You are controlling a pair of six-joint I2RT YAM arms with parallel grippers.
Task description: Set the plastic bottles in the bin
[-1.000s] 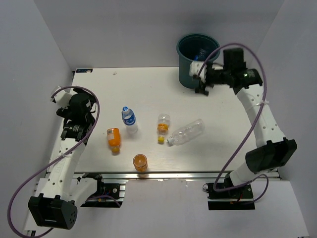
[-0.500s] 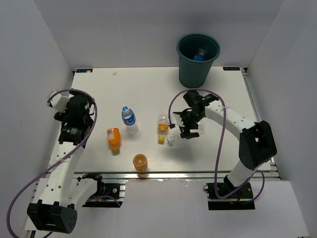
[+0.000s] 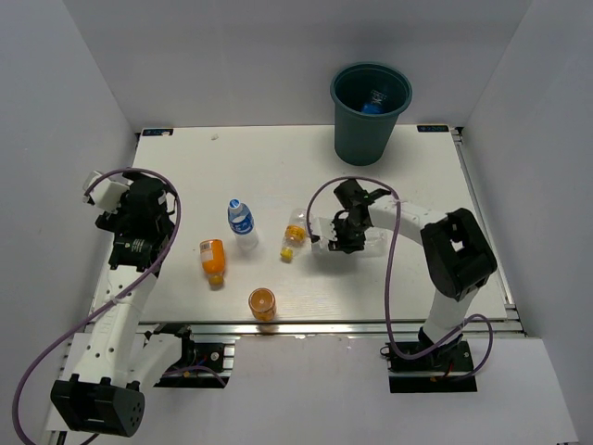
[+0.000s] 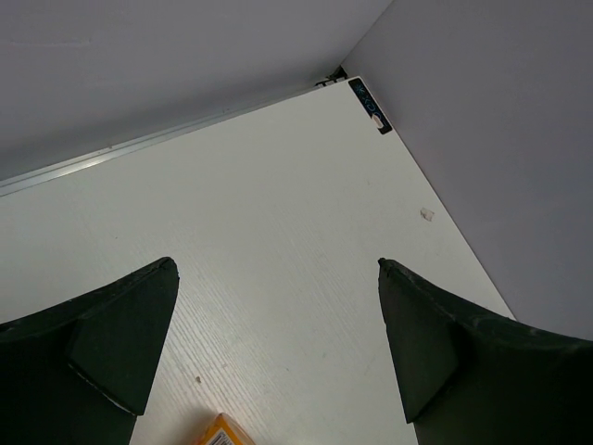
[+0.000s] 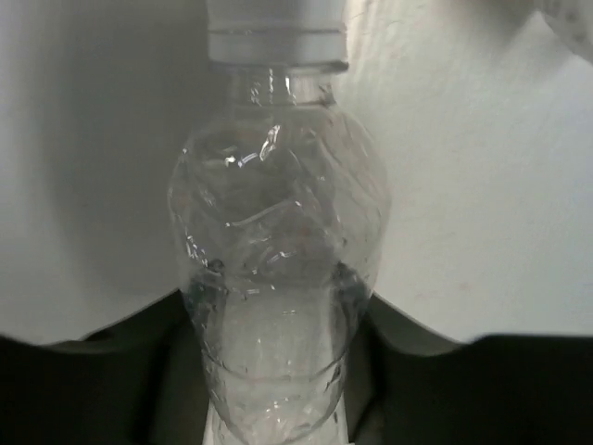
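Note:
My right gripper point(image 3: 345, 232) is down at mid-table, shut on the clear plain bottle point(image 5: 278, 260), which lies on the table; its white cap point(image 5: 276, 32) points away from the wrist, and dark fingers point(image 5: 130, 362) press both sides. Just to its left lies a clear bottle with an orange-yellow end point(image 3: 293, 234). Further left are a blue-labelled bottle point(image 3: 242, 222), an orange bottle lying flat point(image 3: 212, 259) and an orange bottle standing upright point(image 3: 262, 302). The dark teal bin point(image 3: 357, 139) stands at the far edge with a blue-labelled bottle point(image 3: 373, 100) inside. My left gripper point(image 4: 278, 343) hangs open over bare table at the left.
White walls close in the table on the left, back and right. The left wrist view shows the table's far left corner with a small black tag point(image 4: 369, 107) and a corner of the orange bottle's label point(image 4: 222, 434). The metal rail point(image 3: 324, 326) runs along the near edge.
The right arm swung from the bin down to the middle of the table and shut on the clear plain bottle. The orange-ended bottle shifted slightly left. The left arm barely moved.

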